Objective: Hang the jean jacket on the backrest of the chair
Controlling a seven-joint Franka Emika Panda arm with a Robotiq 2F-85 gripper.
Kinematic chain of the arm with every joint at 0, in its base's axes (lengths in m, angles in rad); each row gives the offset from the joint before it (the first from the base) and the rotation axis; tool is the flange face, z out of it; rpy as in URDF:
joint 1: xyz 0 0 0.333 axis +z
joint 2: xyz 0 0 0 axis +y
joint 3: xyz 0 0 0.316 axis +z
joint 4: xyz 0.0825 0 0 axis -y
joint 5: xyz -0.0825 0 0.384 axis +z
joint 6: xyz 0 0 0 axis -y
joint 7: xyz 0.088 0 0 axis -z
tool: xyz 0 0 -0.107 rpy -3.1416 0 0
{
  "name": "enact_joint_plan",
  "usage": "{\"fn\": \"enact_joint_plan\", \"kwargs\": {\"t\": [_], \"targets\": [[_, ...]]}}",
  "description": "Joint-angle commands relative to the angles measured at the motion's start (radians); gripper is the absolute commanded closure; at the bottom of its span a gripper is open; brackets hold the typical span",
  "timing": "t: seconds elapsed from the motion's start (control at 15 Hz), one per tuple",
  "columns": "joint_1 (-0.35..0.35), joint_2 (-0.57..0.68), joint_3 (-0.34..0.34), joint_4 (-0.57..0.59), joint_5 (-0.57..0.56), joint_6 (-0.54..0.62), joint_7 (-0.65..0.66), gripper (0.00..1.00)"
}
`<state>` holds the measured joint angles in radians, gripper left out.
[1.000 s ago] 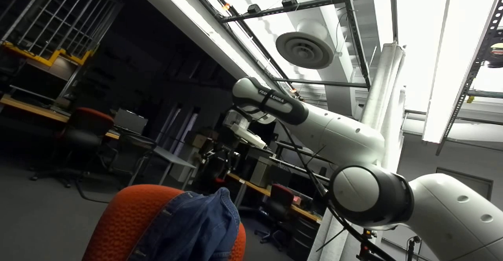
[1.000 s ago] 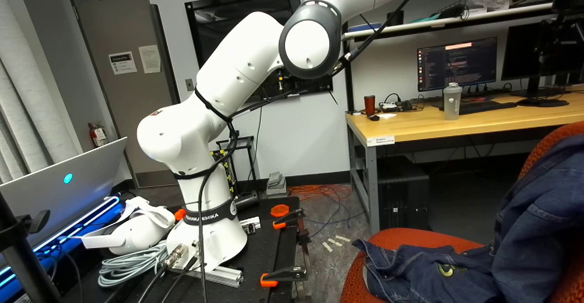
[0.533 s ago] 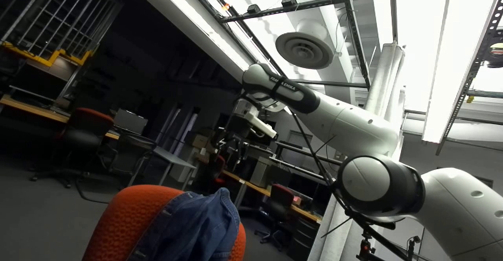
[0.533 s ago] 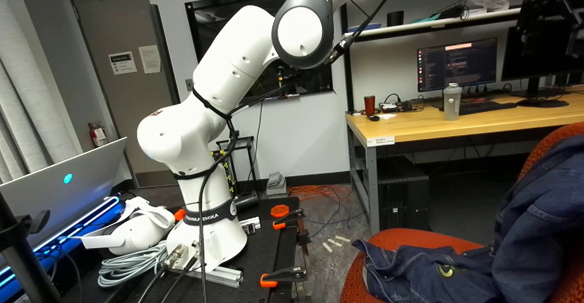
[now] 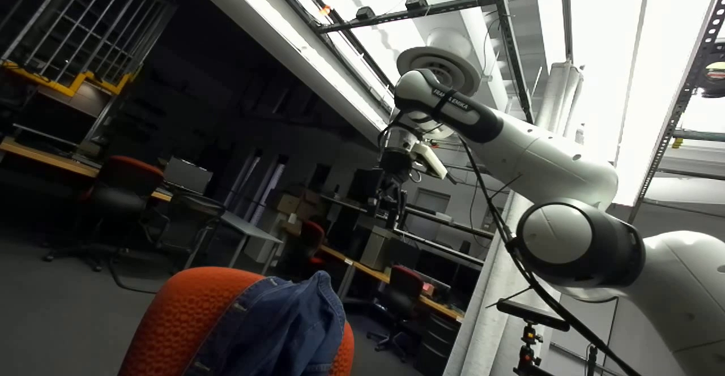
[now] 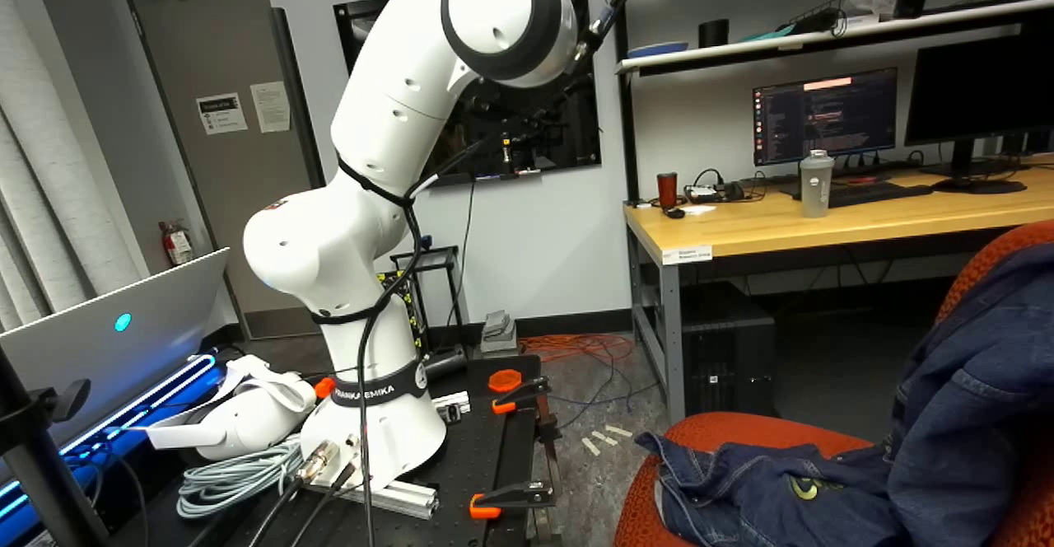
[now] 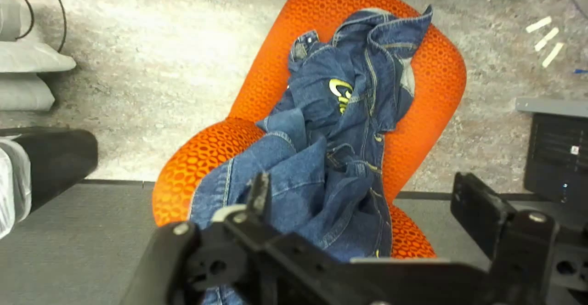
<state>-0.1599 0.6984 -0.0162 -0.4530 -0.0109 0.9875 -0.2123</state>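
The blue jean jacket point(image 5: 283, 325) is draped over the top of the orange chair's backrest point(image 5: 190, 308). In an exterior view the jacket point(image 6: 980, 399) hangs down the backrest's front and its lower part spreads over the orange seat point(image 6: 757, 430). In the wrist view the jacket point(image 7: 294, 176) lies bunched along the chair point(image 7: 436, 80), with a yellow emblem on it. My gripper point(image 5: 387, 217) is high above and behind the chair, apart from the jacket. In the wrist view the gripper point(image 7: 361, 181) has its fingers wide apart with nothing between them. The jacket's back side is partly hidden.
A wooden desk point(image 6: 856, 222) with monitors and a bottle point(image 6: 816, 184) stands behind the chair. A shelf point(image 6: 790, 43) is above it. The robot's black base table point(image 6: 494, 448) carries clamps near its edge. A camera on a stand point(image 5: 532, 313) is near the arm.
The arm has risen and drawn back toward its base, carrying the open gripper up and away from the chair. The jacket and chair have not moved.
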Motion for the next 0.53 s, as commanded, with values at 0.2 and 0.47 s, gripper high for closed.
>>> {"fn": "enact_joint_plan", "kwargs": {"t": [0.2, 0.47], "targets": [[-0.033, -0.097, 0.006, -0.128, -0.003, -0.16, -0.13, 0.0], [-0.031, -0.049, -0.002, -0.036, -0.024, -0.155, -0.156, 0.0]]}}
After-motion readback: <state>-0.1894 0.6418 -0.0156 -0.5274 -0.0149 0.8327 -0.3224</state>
